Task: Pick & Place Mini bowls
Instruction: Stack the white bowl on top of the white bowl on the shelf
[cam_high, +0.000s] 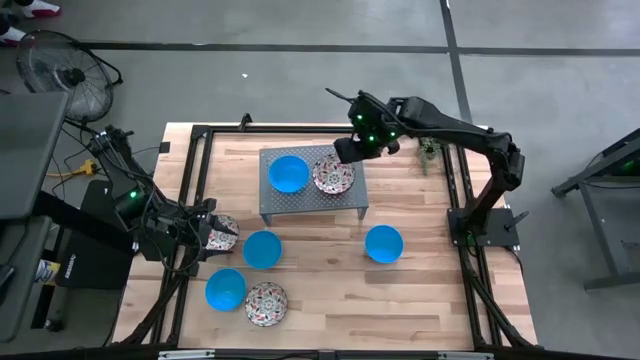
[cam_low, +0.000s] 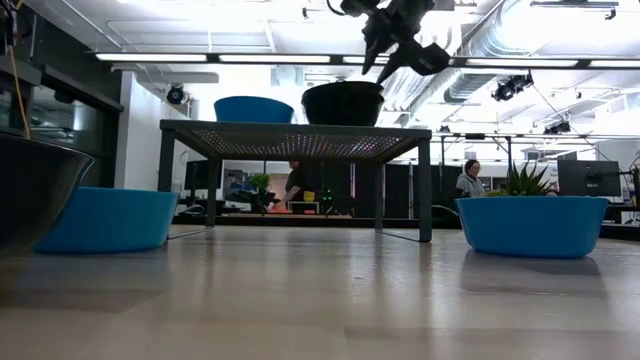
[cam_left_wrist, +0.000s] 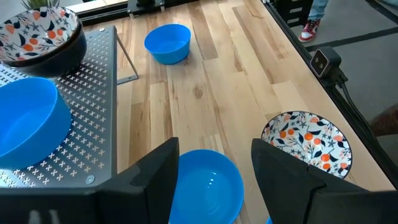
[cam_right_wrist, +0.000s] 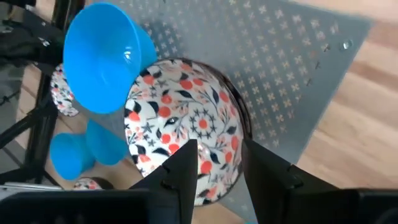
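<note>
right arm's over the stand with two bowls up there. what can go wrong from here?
1. The right gripper hangs open just above the floral bowl on the grey stand; coming down off-centre, a finger could catch the rim and tip it.
2. That bowl sits close beside the blue bowl; a nudge may push one into the other, or toward the stand's edge.
3. The left gripper is open over another blue bowl, with a floral bowl nearby.
</note>
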